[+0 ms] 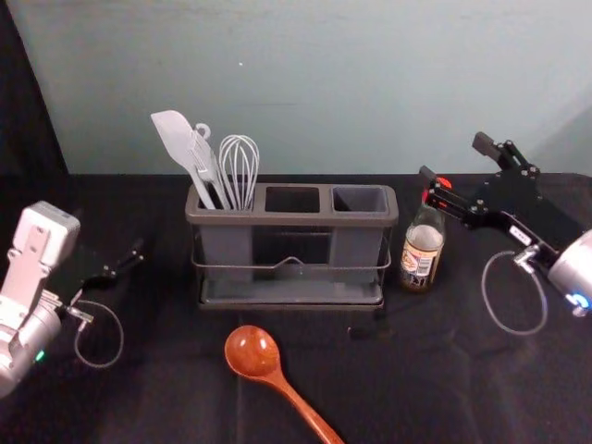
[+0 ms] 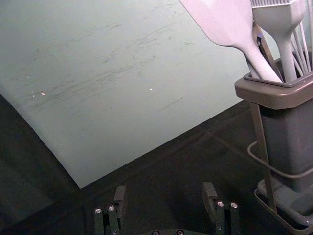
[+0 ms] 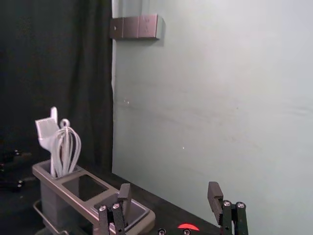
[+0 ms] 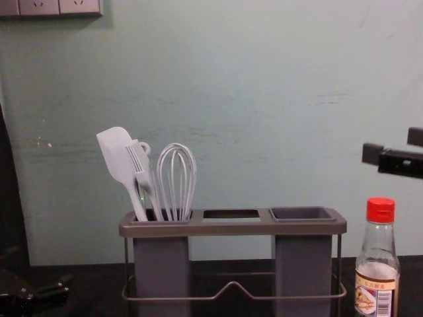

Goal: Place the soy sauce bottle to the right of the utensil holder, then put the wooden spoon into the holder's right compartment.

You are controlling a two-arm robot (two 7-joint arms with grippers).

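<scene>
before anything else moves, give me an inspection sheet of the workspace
Surface: black table covering
Job's things: soy sauce bottle upright, right of the utensil holder; wooden spoon lying in front of the holder, not yet in its right compartment
Clutter: nothing loose named with certainty; whisk, spatula and brush stand in the left compartment
Claws: right claw open near the bottle's cap, not gripping; left claw open, left of the holder
Cables: one loop by each wrist
Surroundings: pale wall, dark curtain, sockets
</scene>
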